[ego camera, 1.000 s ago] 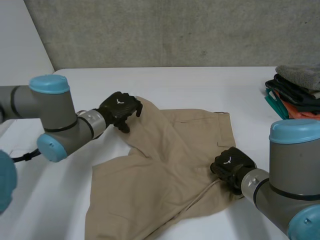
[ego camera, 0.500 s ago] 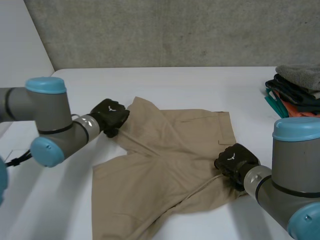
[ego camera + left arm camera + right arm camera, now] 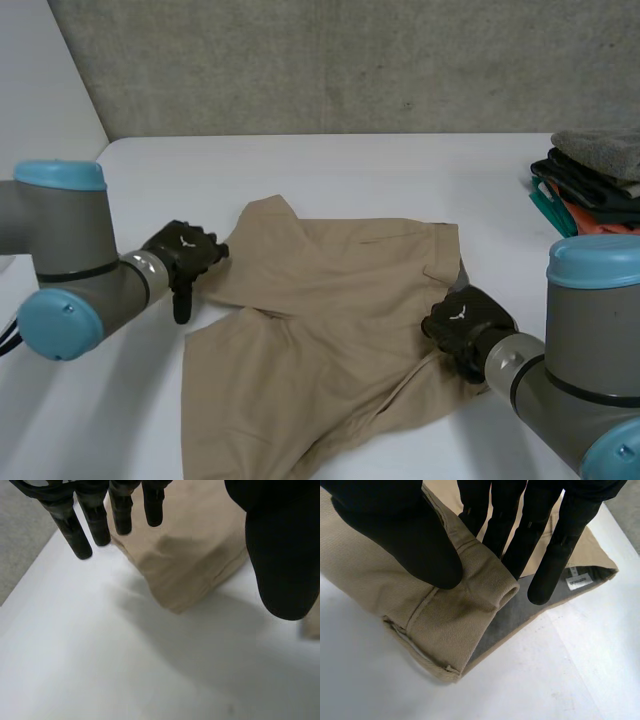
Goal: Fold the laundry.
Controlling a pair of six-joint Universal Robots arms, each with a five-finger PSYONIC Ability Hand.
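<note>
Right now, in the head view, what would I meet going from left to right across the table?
left hand → tan shorts → right hand → stack of folded clothes

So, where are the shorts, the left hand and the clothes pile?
shorts (image 3: 340, 290): head view, middle of cloth
left hand (image 3: 185, 250): head view, back of hand
clothes pile (image 3: 590, 188): head view, dark middle layer

Saw a rough grey concrete wall (image 3: 350, 60) across the back, speckled and faintly stained. Met a plain white panel (image 3: 45, 75) at its left end. Noted a smooth white table (image 3: 380, 165) reaching to the wall's foot, lit softly and evenly, without glare. Glimpsed a grey surface (image 3: 20, 530) past the table's edge in the left wrist view.
</note>
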